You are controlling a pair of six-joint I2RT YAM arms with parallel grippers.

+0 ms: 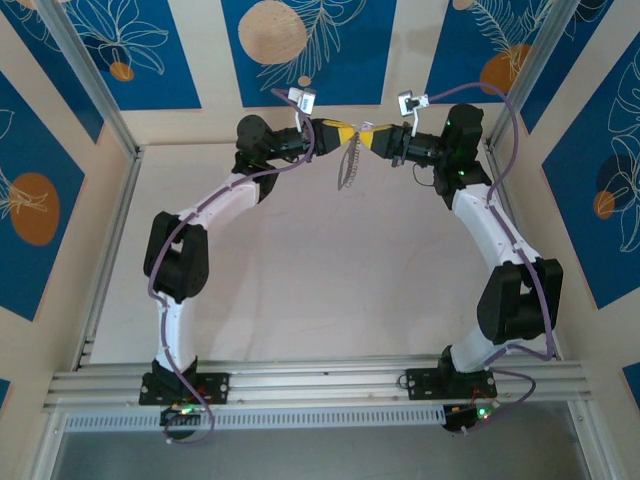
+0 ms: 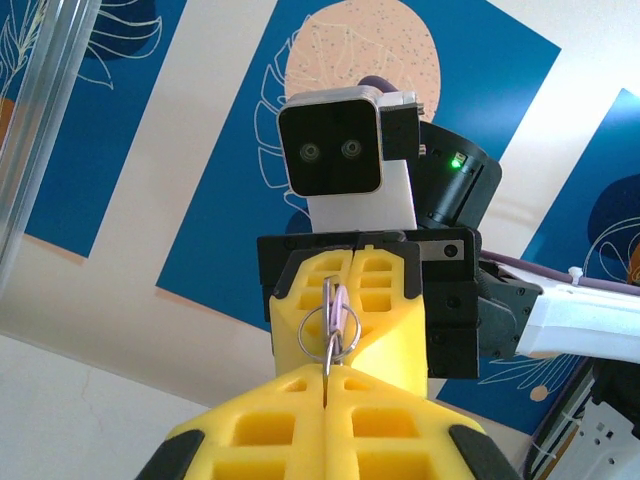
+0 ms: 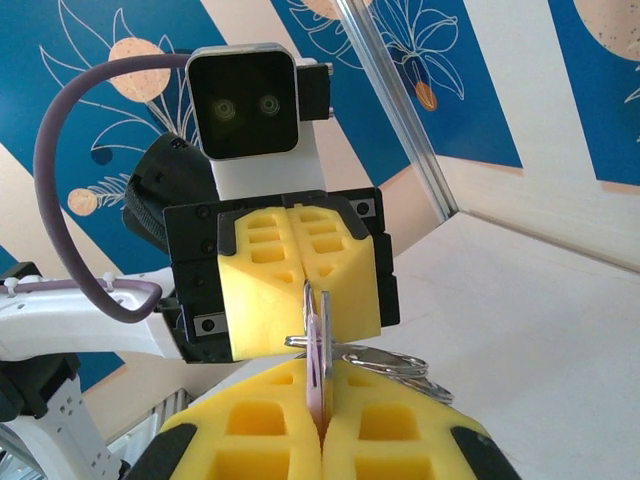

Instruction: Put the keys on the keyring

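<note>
Over the desk (image 1: pixel 300 300), our left gripper (image 2: pixel 328 392) clamps the keyring (image 2: pixel 317 328) and our right gripper (image 3: pixel 320 402) clamps the lilac key (image 3: pixel 316 362), tip to tip. We judge that a twist in either grip could make the key miss the ring and drop.

pale table (image 1: pixel 330 290), aluminium rail (image 1: pixel 320 380) along near edge

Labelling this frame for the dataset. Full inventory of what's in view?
lilac key: one, lilac head, pinched where the two end effectors meet
keyring: one, metal loops, at the same pinch
chain: one long thin loop, silver, hanging below the pinch
table: one, pale, under the arms
wall panels: several, blue with orange discs, around the table
left end effector: yellow fingers, shut
right end effector: yellow fingers, shut
</note>
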